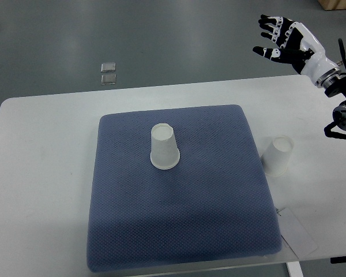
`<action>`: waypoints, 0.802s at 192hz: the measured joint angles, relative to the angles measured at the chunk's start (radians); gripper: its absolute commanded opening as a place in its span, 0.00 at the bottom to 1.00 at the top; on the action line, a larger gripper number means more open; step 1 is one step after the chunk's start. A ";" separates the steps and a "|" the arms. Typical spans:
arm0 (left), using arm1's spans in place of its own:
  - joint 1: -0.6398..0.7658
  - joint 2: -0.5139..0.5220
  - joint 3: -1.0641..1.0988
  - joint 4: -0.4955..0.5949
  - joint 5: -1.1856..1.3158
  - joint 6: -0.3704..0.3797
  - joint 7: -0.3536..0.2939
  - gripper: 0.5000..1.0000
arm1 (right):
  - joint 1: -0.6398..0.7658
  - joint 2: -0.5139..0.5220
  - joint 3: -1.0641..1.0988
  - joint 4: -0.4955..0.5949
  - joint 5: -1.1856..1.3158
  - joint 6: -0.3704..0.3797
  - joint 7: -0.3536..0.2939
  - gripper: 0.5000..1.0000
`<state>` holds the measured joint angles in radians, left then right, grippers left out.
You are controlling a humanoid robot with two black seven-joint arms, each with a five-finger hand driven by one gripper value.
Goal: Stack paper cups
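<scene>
While the right hand (282, 39) hangs high past the tabletop (40, 173) with fingers (271, 23) spread wide and holding nothing, 1 cup (164, 146) sits upside down on the blue mat (173, 219). The other cup (277, 154) stands just beside the mat. Stacking looks not yet begun; next the hand should come down to the near cup.

One top view looks steeply down from the robot's side, framing most of the table (46, 173) and floor beyond.

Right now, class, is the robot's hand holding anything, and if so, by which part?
Nothing is held. The right hand hangs open above the table's far right corner, clear of both paper cups: one upside down on the blue mat, one beside it.
</scene>
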<state>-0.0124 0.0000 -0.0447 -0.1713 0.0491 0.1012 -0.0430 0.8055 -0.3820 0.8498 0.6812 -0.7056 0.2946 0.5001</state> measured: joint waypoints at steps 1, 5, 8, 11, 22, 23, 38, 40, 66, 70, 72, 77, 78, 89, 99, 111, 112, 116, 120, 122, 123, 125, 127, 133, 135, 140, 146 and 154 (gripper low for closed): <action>0.000 0.000 0.000 0.000 0.000 0.000 0.000 1.00 | 0.000 0.000 0.000 0.000 0.000 0.000 0.000 0.85; 0.000 0.000 0.000 0.000 0.000 0.000 0.000 1.00 | 0.000 0.000 0.000 0.000 0.000 0.000 0.000 0.85; -0.001 0.000 0.000 0.000 0.000 0.000 0.000 1.00 | 0.000 0.000 0.000 0.000 0.000 0.000 0.000 0.85; -0.001 0.000 0.000 0.000 0.000 0.000 0.000 1.00 | 0.000 0.000 0.000 0.000 0.000 0.000 0.000 0.85; -0.001 0.000 -0.002 0.001 0.000 0.000 -0.001 1.00 | 0.002 -0.001 0.001 0.000 0.000 0.000 0.000 0.85; -0.001 0.000 -0.002 0.001 0.000 0.000 -0.001 1.00 | 0.002 -0.001 0.001 0.000 0.000 0.000 0.000 0.85; -0.001 0.000 -0.004 0.001 0.000 0.000 -0.005 1.00 | 0.004 -0.003 0.002 0.000 0.000 0.000 0.001 0.85; -0.001 0.000 -0.004 0.000 0.000 0.000 -0.005 1.00 | 0.004 -0.003 0.003 0.000 0.000 0.000 0.001 0.85; 0.000 0.000 -0.003 0.001 0.000 0.000 -0.006 1.00 | 0.006 -0.010 0.003 0.000 0.000 -0.001 0.003 0.85; 0.001 0.000 -0.003 0.002 0.000 0.000 -0.006 1.00 | 0.006 -0.010 0.003 0.000 0.000 -0.002 0.003 0.85; 0.001 0.000 -0.003 0.002 0.000 0.000 -0.006 1.00 | 0.007 -0.011 0.003 0.000 0.000 -0.002 0.003 0.85; 0.001 0.000 -0.002 0.003 0.000 0.000 -0.006 1.00 | 0.007 -0.011 0.003 0.000 0.000 -0.002 0.004 0.85; 0.001 0.000 -0.002 0.003 0.000 0.000 -0.006 1.00 | 0.007 -0.011 0.003 0.000 0.000 -0.002 0.004 0.85; 0.001 0.000 -0.001 0.005 0.000 0.000 -0.006 1.00 | 0.008 -0.012 0.004 -0.002 0.000 -0.002 0.005 0.85; 0.001 0.000 -0.001 0.005 0.000 0.000 -0.006 1.00 | 0.009 -0.012 0.005 -0.003 0.000 -0.002 0.007 0.85; 0.001 0.000 -0.001 0.005 0.000 0.000 -0.006 1.00 | 0.009 -0.014 0.007 -0.003 0.001 -0.002 0.010 0.85; 0.001 0.000 -0.001 0.005 0.000 0.000 -0.006 1.00 | 0.009 -0.014 0.007 -0.003 0.001 -0.002 0.010 0.85; 0.001 0.000 -0.001 0.005 0.000 0.000 -0.006 1.00 | 0.009 -0.014 0.007 -0.003 0.001 -0.002 0.010 0.85; 0.001 0.000 -0.001 0.005 0.000 0.000 -0.006 1.00 | 0.009 -0.015 0.007 -0.003 0.001 -0.002 0.011 0.85; 0.000 0.000 -0.001 0.005 0.000 0.000 -0.006 1.00 | 0.009 -0.015 0.007 -0.003 0.001 -0.002 0.011 0.85; 0.000 0.000 -0.001 0.005 0.000 0.000 -0.006 1.00 | 0.009 -0.015 0.007 -0.003 0.001 -0.002 0.011 0.85; 0.000 0.000 -0.001 0.005 0.000 0.000 -0.006 1.00 | 0.009 -0.015 0.007 -0.003 0.001 -0.002 0.011 0.85; 0.000 0.000 -0.001 0.005 0.000 0.000 -0.006 1.00 | 0.009 -0.015 0.007 -0.003 0.001 -0.002 0.011 0.85; 0.000 0.000 -0.001 0.004 0.000 0.000 -0.006 1.00 | 0.009 -0.015 0.008 -0.003 0.002 -0.002 0.012 0.85; 0.000 0.000 -0.001 0.004 0.000 0.000 -0.006 1.00 | 0.009 -0.015 0.008 -0.003 0.002 -0.002 0.012 0.85; 0.000 0.000 -0.001 0.003 0.000 0.000 -0.006 1.00 | 0.009 -0.015 0.008 -0.003 0.002 -0.002 0.012 0.85; 0.000 0.000 -0.001 0.003 0.000 0.000 -0.006 1.00 | 0.010 -0.016 0.008 -0.003 0.002 -0.003 0.012 0.85; 0.000 0.000 -0.001 0.003 0.000 0.000 -0.006 1.00 | 0.011 -0.017 0.008 -0.003 0.002 -0.003 0.012 0.85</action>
<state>-0.0120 0.0000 -0.0459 -0.1678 0.0488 0.1012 -0.0491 0.8163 -0.3991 0.8574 0.6780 -0.7040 0.2917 0.5123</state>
